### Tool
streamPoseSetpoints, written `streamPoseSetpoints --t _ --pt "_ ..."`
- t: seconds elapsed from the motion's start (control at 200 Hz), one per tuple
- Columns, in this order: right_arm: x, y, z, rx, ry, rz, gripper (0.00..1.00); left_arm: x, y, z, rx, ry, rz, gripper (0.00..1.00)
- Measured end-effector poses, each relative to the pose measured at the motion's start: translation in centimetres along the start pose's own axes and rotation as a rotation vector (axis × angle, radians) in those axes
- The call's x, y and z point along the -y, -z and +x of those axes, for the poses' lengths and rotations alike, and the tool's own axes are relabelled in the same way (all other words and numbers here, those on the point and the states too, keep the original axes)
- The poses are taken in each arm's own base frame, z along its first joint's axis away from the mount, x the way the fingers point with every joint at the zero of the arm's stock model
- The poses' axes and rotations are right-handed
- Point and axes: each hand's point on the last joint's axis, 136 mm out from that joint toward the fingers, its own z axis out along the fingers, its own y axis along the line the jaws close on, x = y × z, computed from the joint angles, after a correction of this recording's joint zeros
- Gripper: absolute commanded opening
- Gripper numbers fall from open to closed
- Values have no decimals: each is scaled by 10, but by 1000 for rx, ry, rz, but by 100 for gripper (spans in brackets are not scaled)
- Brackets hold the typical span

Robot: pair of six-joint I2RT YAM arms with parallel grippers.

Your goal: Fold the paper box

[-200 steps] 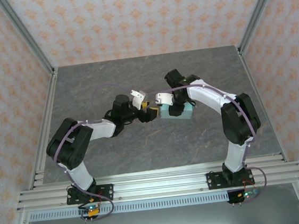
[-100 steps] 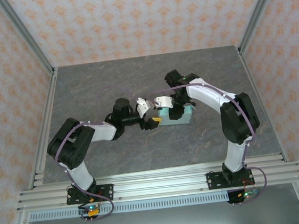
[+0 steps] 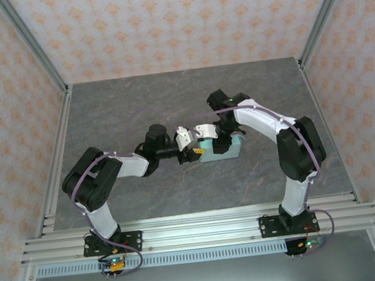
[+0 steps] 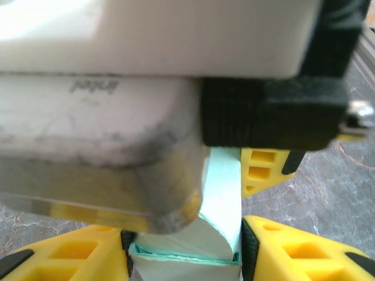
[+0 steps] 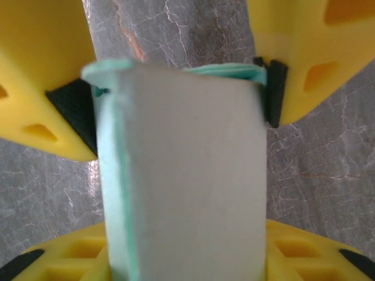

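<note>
Mint-blue card is where both tools meet. The paper box (image 3: 223, 149) sits near the middle of the grey worktop (image 3: 137, 105), a little to the robot's right, with its long axis running roughly left to right in the overhead view. The left tool (image 4: 184, 256) comes at it end-on from the left, so the box lies straight ahead of it. The near short end of the box sits between the two yellow fingers (image 4: 293, 249), and the card fills the gap from side to side, so I judge this tool closed to a middling width on that end. The right tool (image 3: 211, 138) reaches down from behind over the same left part of the box. In its wrist view a pale wall of card stands between black pads (image 5: 272, 96) that touch it on both sides, so it too grips the box. The two tools are crowded together, with the right wrist's white housing (image 4: 117, 111) just above the left fingers. The left arm (image 3: 120, 166) lies low, its elbow out to the left, while the right arm (image 3: 266, 122) arches over from the right. The next fold probably depends on one tool working along that long axis while the other steadies the box.
</note>
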Motion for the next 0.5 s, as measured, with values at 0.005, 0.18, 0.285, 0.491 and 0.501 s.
streamPoseSetpoints --t 0.005,0.18,0.285,0.491,0.501 --pt "0 0 0 1 -1 0 52 0 0 0 0 0 1 44" --pt "-10 0 3 15 -28 -13 65 9 -4 2 -15 -52 21 43" --pt "-11 6 1 40 -41 20 78 13 -5 1 -19 -69 30 38" --pt "-17 38 -1 169 -108 152 82 22 -10 -1 -32 -92 54 38" --pt "-18 41 -1 182 -113 159 82 22 -10 -1 -32 -92 53 38"
